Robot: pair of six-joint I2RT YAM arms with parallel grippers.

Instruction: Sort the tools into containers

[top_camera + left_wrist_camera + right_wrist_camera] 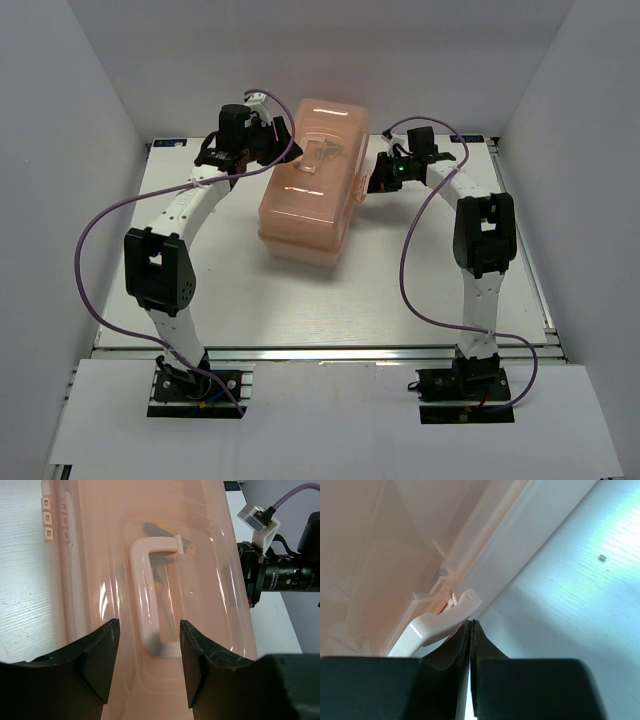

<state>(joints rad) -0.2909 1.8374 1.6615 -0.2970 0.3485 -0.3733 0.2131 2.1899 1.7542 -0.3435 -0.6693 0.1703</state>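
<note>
we see a closed salmon-pink plastic toolbox (308,185) on the white counter (400,290). our right tool (471,626), fingers pressed together, tips its white latch (440,624). our left tool (148,630), spread apart, hangs over the white lid handle (142,595), which runs lengthwise ahead.

- A white wood-grain tabletop (400,290) lies beneath the left gripper (270,135) and the right gripper (376,178), spreading well outward of each.
- A small dark speck (602,557) sits on that tabletop, ahead and to the right of the right gripper, well apart from it.
- Pale grey enclosure walls (80,120) stand beyond and outside both grippers.
- A silver metal rail (545,300) runs along the table edge, outward of the right gripper.
- A black label strip with pale lettering (232,485) shows far ahead of the left gripper, to its right.
</note>
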